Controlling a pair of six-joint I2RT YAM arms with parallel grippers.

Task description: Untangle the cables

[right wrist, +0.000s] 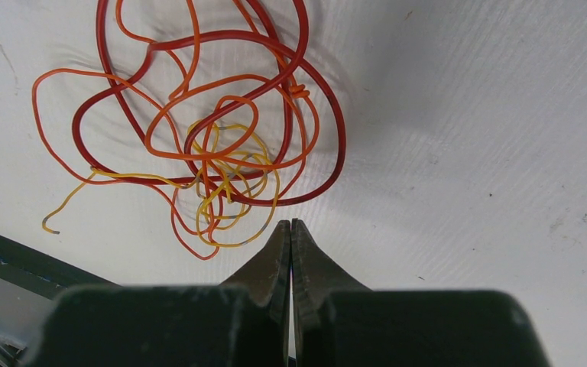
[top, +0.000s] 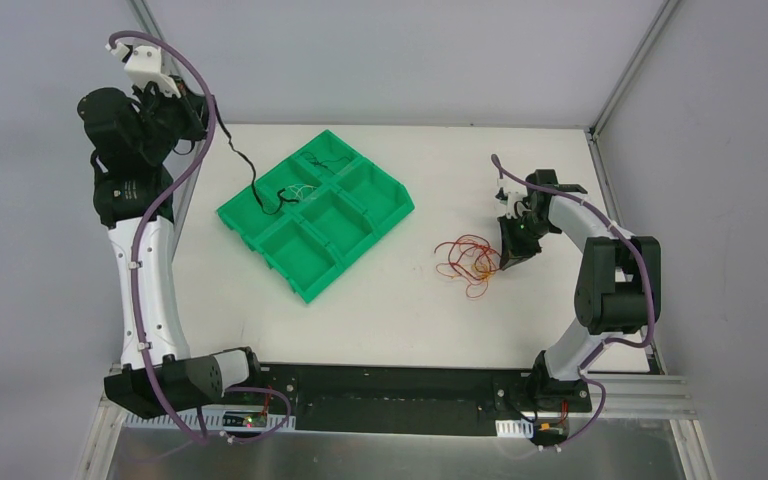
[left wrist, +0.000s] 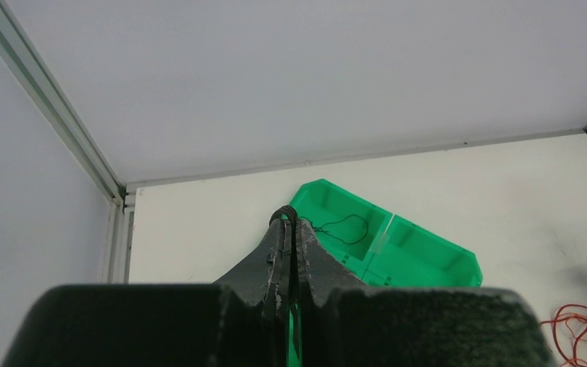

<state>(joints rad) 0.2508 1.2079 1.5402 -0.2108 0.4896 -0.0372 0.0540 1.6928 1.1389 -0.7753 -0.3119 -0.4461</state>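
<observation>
White table [top: 410, 320] and grey walls fill the scene. At the near-left corner the left arm [top: 145, 270] rises steeply from its base, its elbow bent high above the surface. Its left gripper [left wrist: 287, 223] is clamped tight on a black cable [top: 250, 180], which trails down into the green tray [top: 305, 290]. On the other side the right arm [top: 600, 290] folds back on itself with the wrist pointing down. The right gripper [right wrist: 290, 227] is pressed closed on nothing, just beside a loose tangle [right wrist: 222, 145] of thick red, thinner orange and fine yellow cables. They lie on the table, right of the tray.
</observation>
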